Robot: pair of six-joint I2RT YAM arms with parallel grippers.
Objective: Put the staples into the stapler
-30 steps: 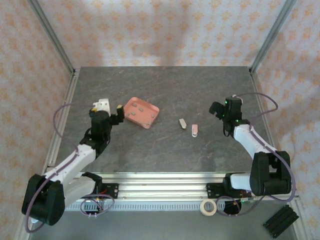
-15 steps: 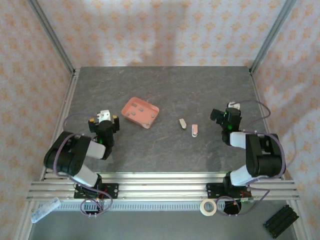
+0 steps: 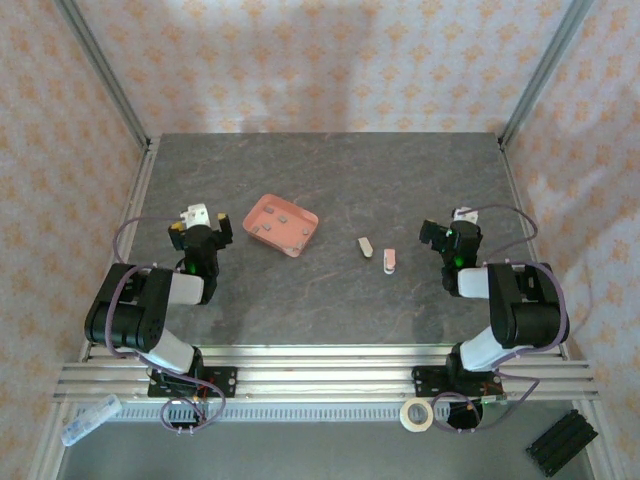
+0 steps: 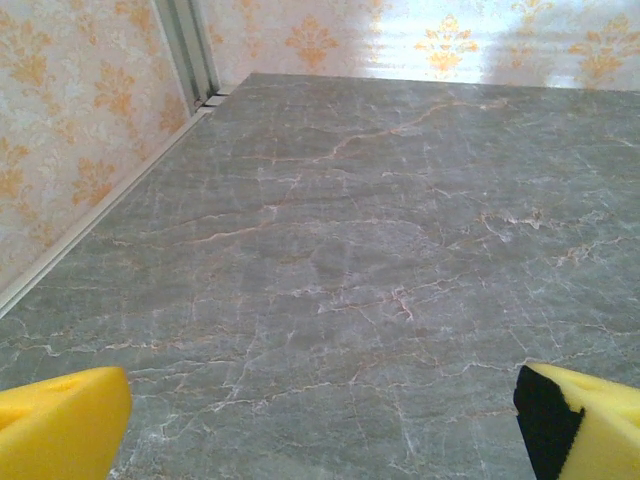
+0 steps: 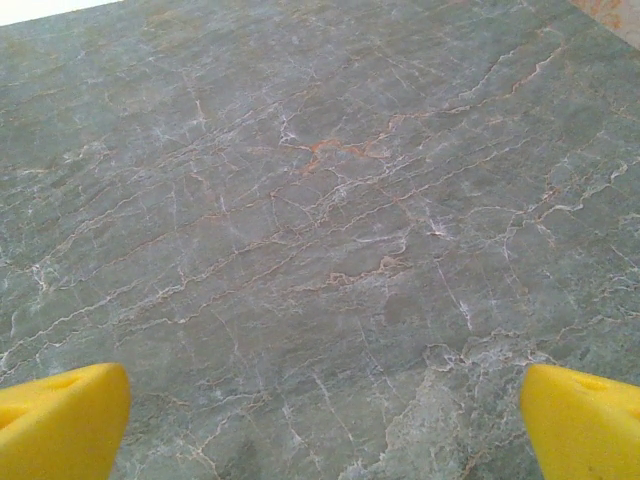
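A salmon-pink shallow tray (image 3: 281,224) lies left of the table's middle, with several small grey staples (image 3: 283,213) in it. A small pink-and-white stapler (image 3: 389,260) lies right of centre, and a beige-grey piece (image 3: 365,246) sits just left of it. My left gripper (image 3: 200,225) stands open to the left of the tray, its yellow fingertips (image 4: 60,425) wide apart over bare stone. Right of the stapler, my right gripper (image 3: 447,232) is open too, with its yellow fingertips (image 5: 585,425) at the frame's lower corners and nothing between them.
The table's (image 3: 330,300) dark marble top is bordered by metal posts and patterned walls. Off its near edge, by the aluminium rails, lie a tape roll (image 3: 416,414), a black ribbed block (image 3: 562,442) and a clear plastic item (image 3: 90,420).
Both arms' elbows have swung forward toward the table. The left gripper has drifted left, away from the tray. The right gripper has barely shifted. Both stay open.
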